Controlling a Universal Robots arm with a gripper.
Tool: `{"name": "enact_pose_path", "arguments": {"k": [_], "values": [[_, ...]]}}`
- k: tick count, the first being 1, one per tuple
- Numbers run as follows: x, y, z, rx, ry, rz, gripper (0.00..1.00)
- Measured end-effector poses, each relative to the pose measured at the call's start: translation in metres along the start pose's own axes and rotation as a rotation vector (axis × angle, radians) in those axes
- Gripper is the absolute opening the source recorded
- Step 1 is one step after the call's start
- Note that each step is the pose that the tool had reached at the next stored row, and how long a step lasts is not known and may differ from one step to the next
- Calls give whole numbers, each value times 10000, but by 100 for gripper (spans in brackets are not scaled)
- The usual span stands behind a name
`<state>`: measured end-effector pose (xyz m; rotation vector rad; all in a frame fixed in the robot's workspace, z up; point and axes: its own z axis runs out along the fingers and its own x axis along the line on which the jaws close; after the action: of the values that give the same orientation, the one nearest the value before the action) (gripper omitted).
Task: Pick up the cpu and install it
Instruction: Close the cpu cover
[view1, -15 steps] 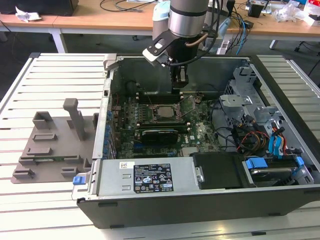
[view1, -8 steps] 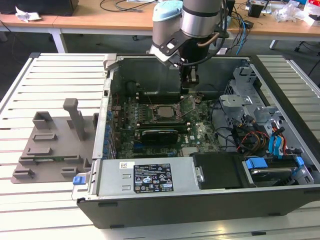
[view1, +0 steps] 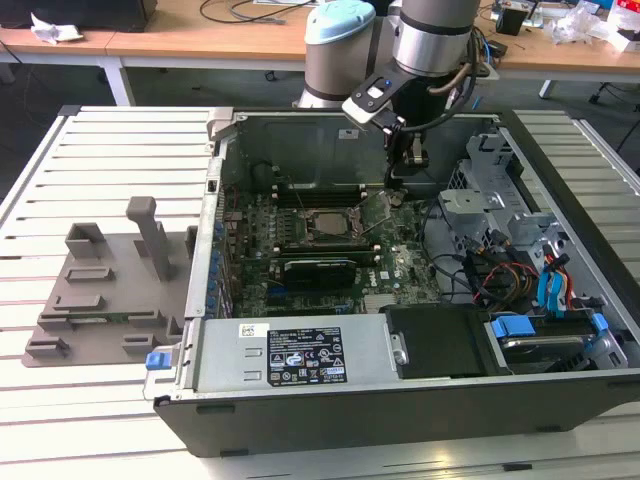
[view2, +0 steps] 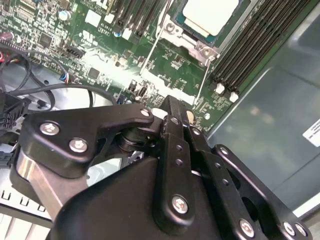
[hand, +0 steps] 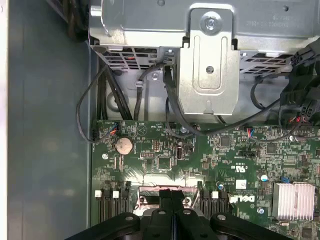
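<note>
Currently: cpu install, late stage (judged).

Exterior view: gripper (view1: 400, 178) closed, nothing held. The cpu (view1: 322, 224) lies flat nearby, off the tips.

Second wrist view: cpu (view2: 210, 14) seated in socket (view2: 192, 44), ahead of gripper (view2: 176, 112), not touching. Lever rods (view2: 150, 52) sit btwn them.

First wrist view: gripper (hand: 171, 196) seam shut, socket mostly hidden behind it.

Latch state: can't tell. Next move needs clearance from the rods.

White slatted table (view1: 100, 160) bears open computer case (view1: 350, 412) and grey tray (view1: 100, 292).

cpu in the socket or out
In: the cpu lies silver side up inside the socket frame, apart from the gripper.
</note>
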<state>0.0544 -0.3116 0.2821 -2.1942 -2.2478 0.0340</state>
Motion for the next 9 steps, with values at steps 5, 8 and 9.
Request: {"name": "enact_pose_path", "arguments": {"k": [5, 8, 9], "values": [[3, 103, 58, 28, 1, 0, 11], [17, 163, 135, 47, -7, -8, 11], [28, 196, 195, 53, -13, -17, 11]]}}
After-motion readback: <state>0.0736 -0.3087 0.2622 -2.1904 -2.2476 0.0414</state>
